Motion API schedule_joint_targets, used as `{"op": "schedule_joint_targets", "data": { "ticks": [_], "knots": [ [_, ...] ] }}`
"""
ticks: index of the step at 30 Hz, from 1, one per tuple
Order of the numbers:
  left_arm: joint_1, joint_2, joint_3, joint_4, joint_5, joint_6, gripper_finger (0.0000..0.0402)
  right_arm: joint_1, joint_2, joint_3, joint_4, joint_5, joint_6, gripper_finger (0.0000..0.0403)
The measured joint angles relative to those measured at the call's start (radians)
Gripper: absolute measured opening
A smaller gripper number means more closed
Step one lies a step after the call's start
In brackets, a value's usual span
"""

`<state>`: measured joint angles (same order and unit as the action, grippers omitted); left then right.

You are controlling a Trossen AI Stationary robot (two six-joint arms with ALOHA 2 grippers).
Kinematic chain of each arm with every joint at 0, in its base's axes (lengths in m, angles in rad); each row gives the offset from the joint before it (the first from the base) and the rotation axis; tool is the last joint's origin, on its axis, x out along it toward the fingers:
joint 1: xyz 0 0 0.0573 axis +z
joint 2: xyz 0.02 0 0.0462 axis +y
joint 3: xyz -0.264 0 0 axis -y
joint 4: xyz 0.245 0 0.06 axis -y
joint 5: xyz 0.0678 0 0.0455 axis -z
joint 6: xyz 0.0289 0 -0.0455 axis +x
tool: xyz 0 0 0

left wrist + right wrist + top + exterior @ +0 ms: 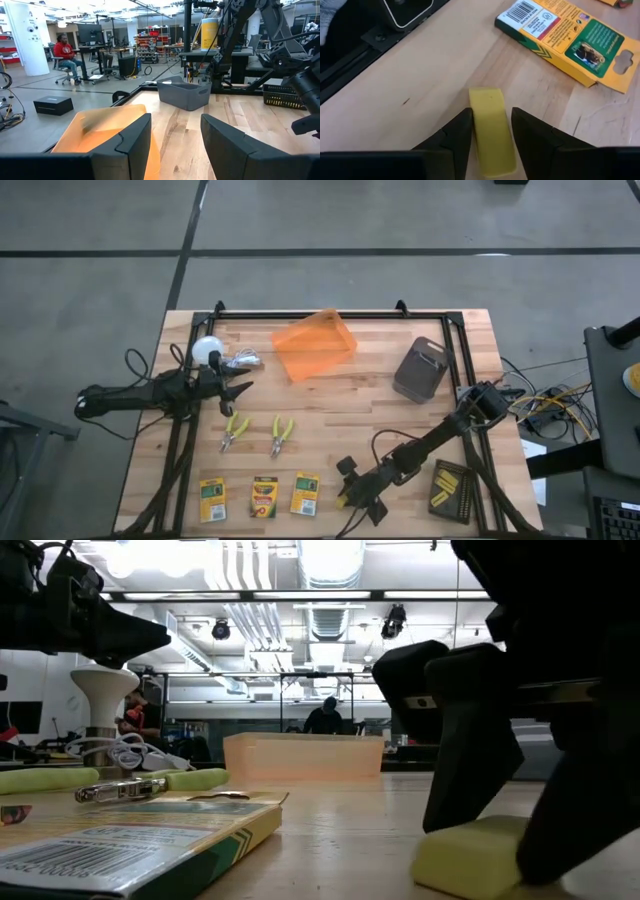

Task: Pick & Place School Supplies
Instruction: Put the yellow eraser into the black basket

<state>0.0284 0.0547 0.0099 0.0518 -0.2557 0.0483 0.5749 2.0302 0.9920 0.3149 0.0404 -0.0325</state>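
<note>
Nearest the lens, right gripper (491, 131) down on the tabletop (410, 85), jaws slightly parted astride a small yellow block (492, 131) just beside the rightmost crayon box (570, 42), firm grip unclear; left gripper (175, 140) open, empty, above the table near the orange bin (107, 132).
</note>
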Motion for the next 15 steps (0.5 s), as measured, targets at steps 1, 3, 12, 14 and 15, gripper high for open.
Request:
{"op": "schedule_joint_targets", "data": {
  "ticks": [1, 3, 12, 14, 15],
  "knots": [
    [0.000, 0.000, 0.000, 0.000, 0.000, 0.000, 0.0179, 0.000, 0.000, 0.000, 0.000, 0.000, -0.010, 0.0125],
    [0.000, 0.000, 0.000, 0.000, 0.000, 0.000, 0.0179, 0.001, 0.000, 0.000, 0.000, 0.000, -0.026, 0.0115],
    [0.000, 0.000, 0.000, 0.000, 0.000, 0.000, 0.0179, 0.001, -0.001, 0.000, 0.002, 0.002, -0.028, 0.0081],
    [0.000, 0.000, 0.000, 0.000, 0.000, 0.000, 0.0179, 0.001, -0.001, 0.000, 0.002, 0.003, -0.030, 0.0082],
    [0.000, 0.000, 0.000, 0.000, 0.000, 0.000, 0.0179, 0.001, -0.001, 0.000, 0.002, 0.003, -0.031, 0.0083]
  ]
}}
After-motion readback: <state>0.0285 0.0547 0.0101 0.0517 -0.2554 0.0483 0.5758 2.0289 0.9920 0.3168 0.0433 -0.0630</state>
